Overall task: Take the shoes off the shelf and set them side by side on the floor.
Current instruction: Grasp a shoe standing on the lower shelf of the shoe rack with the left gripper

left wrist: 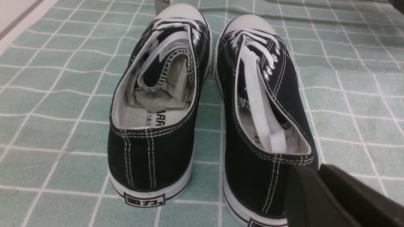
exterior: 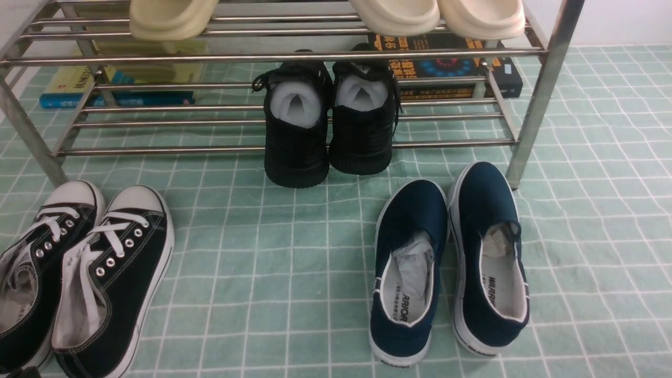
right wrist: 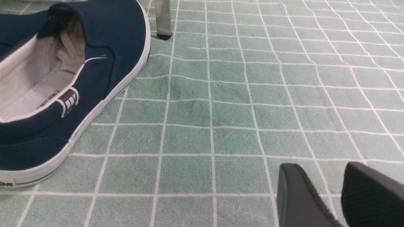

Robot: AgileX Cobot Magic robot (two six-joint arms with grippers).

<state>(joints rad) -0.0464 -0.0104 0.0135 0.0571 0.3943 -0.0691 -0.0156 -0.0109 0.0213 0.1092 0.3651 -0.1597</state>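
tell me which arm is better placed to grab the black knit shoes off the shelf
Right, narrowly. The shoes sit in the middle of the shelf, favouring neither. The right gripper has open jaws over open floor, while the left gripper looks shut and sits behind the canvas sneakers.

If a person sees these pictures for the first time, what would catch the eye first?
The all-black sneakers stand out most: they sit heels toward the camera, white paper inside, on the lower tier of the metal shelf. Two more pairs lie on the green gridded floor, the black canvas sneakers with white toe caps at the left and the navy slip-ons at the right.
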